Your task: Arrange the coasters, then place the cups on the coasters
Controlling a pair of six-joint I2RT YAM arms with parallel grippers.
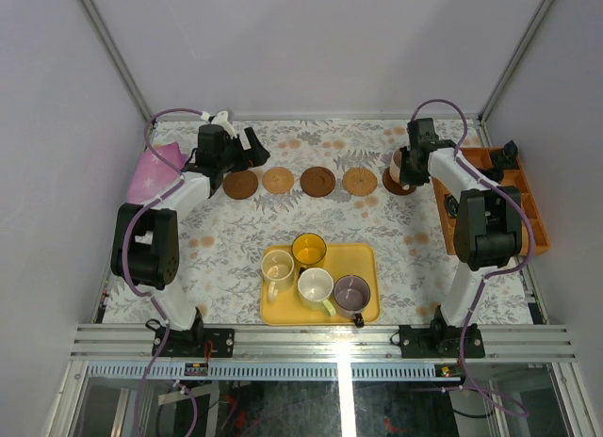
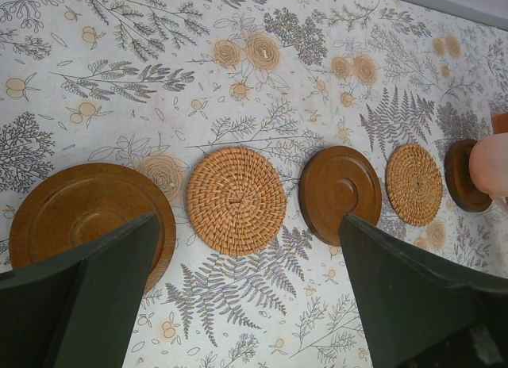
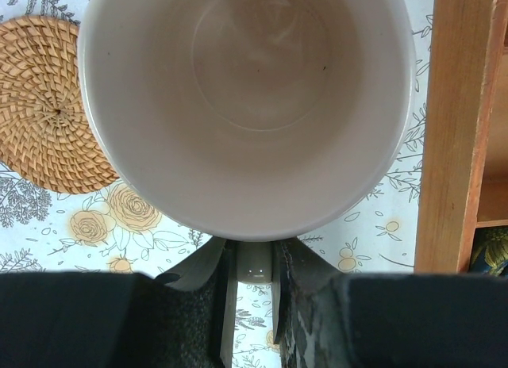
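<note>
Left pincer [image 2: 248, 225] agape, right pincer [image 3: 254, 266] tightly pinched.

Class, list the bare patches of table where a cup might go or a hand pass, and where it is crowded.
Free: the strip between the coasters and the yellow tray; the cloth behind the coasters; both sides of the tray. Crowded: the tray, with four cups, and the right gripper, holding the pink cup beside the orange tray.

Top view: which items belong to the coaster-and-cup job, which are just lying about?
Job: five coasters in a row; four cups on the yellow tray; pink cup in the right end effector.
Lying about: orange compartment tray; pink object at far left.
</note>
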